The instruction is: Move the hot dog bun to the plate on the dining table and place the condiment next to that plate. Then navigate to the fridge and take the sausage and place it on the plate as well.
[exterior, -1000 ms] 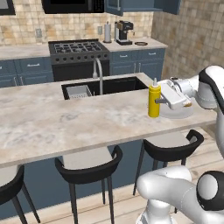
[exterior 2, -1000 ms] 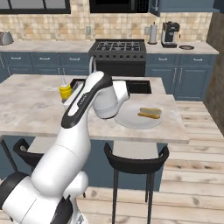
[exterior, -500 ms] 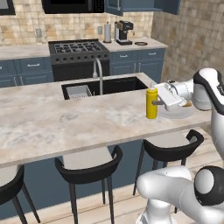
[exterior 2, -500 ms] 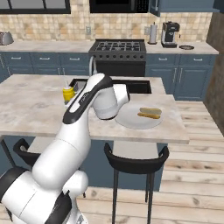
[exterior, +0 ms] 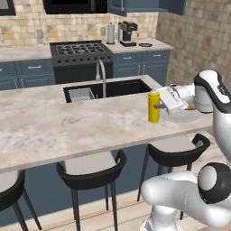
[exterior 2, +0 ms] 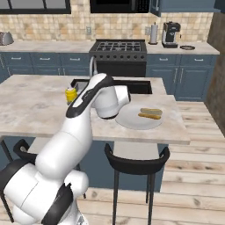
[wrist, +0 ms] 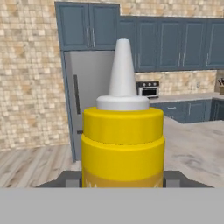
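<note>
Gripper [exterior: 157,106] clamped on the yellow condiment bottle [exterior: 154,106], which stands upright on the beige dining table [exterior: 67,126] just beside the pale plate [exterior 2: 132,121], the bun [exterior 2: 151,111] lying on that plate, grey fridge [wrist: 89,96] beyond the nozzle.

Black gas stove [exterior: 80,48] against back wall, tan brick backsplash [exterior: 27,22] above. Coffee maker [exterior: 127,34] on rear counter right of stove; small dark brown plate [exterior: 145,44] just beside it, further right. Sink [exterior: 108,88] set in island top, curved faucet [exterior: 102,76] at its middle, grey basket [exterior: 81,94] in left basin. Black stools [exterior: 91,172] tucked under near edge. Blue cabinets [wrist: 87,26] above, small oven [wrist: 148,89] on far counter.
</note>
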Available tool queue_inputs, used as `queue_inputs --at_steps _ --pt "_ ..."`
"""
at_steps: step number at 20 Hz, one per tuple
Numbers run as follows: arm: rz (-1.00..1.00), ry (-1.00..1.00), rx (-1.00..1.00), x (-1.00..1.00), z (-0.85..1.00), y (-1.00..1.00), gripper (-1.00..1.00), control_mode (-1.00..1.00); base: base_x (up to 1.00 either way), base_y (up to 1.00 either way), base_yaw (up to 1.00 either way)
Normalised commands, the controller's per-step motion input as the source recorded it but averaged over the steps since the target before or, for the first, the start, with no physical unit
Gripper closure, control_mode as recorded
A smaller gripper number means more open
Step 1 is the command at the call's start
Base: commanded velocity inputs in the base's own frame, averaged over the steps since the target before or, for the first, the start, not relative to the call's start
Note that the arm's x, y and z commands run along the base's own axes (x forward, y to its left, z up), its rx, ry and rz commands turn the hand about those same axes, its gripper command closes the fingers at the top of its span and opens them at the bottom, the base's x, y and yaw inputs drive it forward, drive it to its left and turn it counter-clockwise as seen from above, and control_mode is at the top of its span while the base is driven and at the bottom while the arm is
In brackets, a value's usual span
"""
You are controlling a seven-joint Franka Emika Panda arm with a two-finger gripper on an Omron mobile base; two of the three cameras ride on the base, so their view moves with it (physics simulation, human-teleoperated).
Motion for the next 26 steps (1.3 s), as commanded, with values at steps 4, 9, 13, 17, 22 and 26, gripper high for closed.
queue_inputs --at_steps 4,9,13,17,22,26 --pt "0.00 0.00 0.00 0.21 -0.16 0.00 1.00 -1.00 0.00 0.00 0.00" --pt "0.00 0.00 0.00 0.26 -0.11 -0.04 1.00 -1.00 0.00 0.00 0.00" --pt "0.00 0.00 0.00 0.29 -0.08 -0.10 1.00 -1.00 0.00 0.00 0.00" --pt "0.01 0.00 0.01 0.32 -0.08 -0.16 1.00 -1.00 0.00 0.00 0.00" --pt "0.02 0.00 0.00 0.27 -0.14 -0.15 1.00 -1.00 0.00 0.00 0.00" --pt "0.02 0.00 0.00 0.21 -0.16 -0.09 1.00 -1.00 0.00 0.00 0.00"
